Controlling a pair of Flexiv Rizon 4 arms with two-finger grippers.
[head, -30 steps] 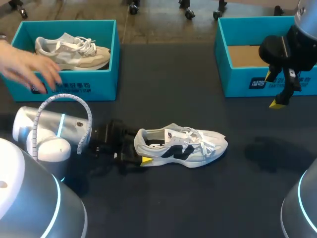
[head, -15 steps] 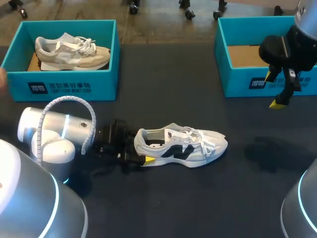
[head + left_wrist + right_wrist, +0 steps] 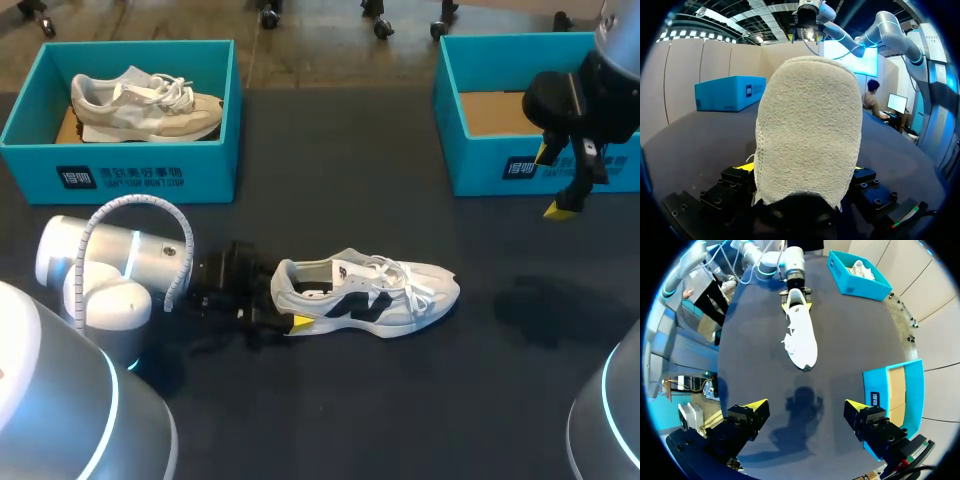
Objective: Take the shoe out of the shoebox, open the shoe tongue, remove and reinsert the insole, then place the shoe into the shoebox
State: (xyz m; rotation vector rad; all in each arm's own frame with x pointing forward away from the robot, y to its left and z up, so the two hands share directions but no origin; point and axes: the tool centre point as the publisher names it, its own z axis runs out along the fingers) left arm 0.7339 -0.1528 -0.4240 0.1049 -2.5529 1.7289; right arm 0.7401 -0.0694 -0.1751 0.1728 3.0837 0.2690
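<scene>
Shoe (image 3: 365, 295) out of both boxes, parked upright on its sole around the middle of the dark surface (image 3: 350, 150), toe toward the right side, heel toward the left arm (image 3: 110, 260). White with a black side mark and white laces up top; tongue position hard to judge from the head view. Left end effector (image 3: 286, 312) clamped on the heel, one yellow-tipped finger on each flank, gap only as wide as the heel. From the left wrist view, the fuzzy outer back of the heel filling the middle, wedged between the fingers (image 3: 746, 167). Right end effector (image 3: 804, 407) spread wide, holding nothing, hanging above the surface just in front of the right shoebox (image 3: 530, 110) and well apart from the shoe. Bare cardboard floor showing inside that box. Left shoebox (image 3: 125, 150) over at the far left corner with a second shoe (image 3: 145, 102) inside, pale grey and beige, toe toward the right. From the right wrist view, shoe straight ahead of the spread fingers, left arm right behind its heel, right shoebox just beside one finger.
</scene>
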